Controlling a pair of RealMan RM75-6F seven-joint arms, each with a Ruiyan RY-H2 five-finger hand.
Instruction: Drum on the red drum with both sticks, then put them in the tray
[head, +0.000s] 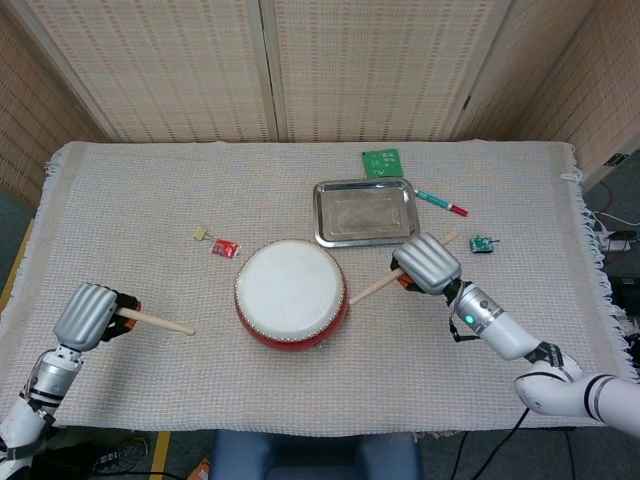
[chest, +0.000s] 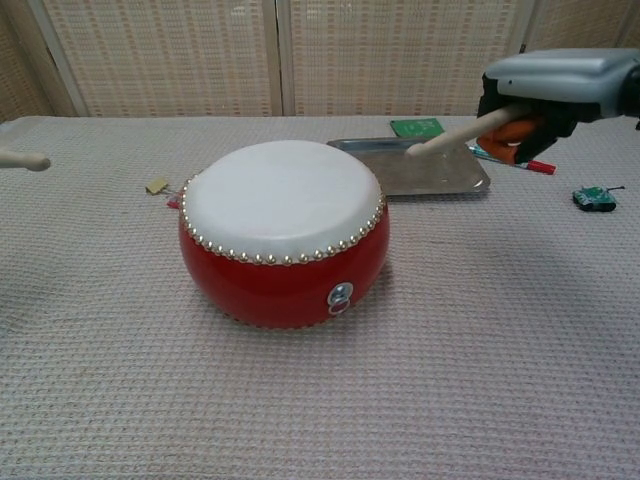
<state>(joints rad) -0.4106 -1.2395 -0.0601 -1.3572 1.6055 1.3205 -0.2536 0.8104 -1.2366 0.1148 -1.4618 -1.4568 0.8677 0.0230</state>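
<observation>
I have my right hand (head: 428, 263) wrapped around one stick (head: 372, 291), raised above the counter (head: 150, 200) just right of the drum (head: 291, 293); the stick slants down toward the drum's right edge, and from the chest view its tip hangs above the counter, clear of the white skin. My left hand (head: 88, 315) grips the other stick (head: 160, 322) near the counter's front left corner, well apart from the drum, with the stick pointing right toward it; only its tip shows at the left edge of the chest view. The drum sits upright near the middle front. The tray (head: 365, 212) lies just behind it, bare metal showing, with a green board (head: 381, 161) behind that and a pen (head: 440, 202) to its right.
</observation>
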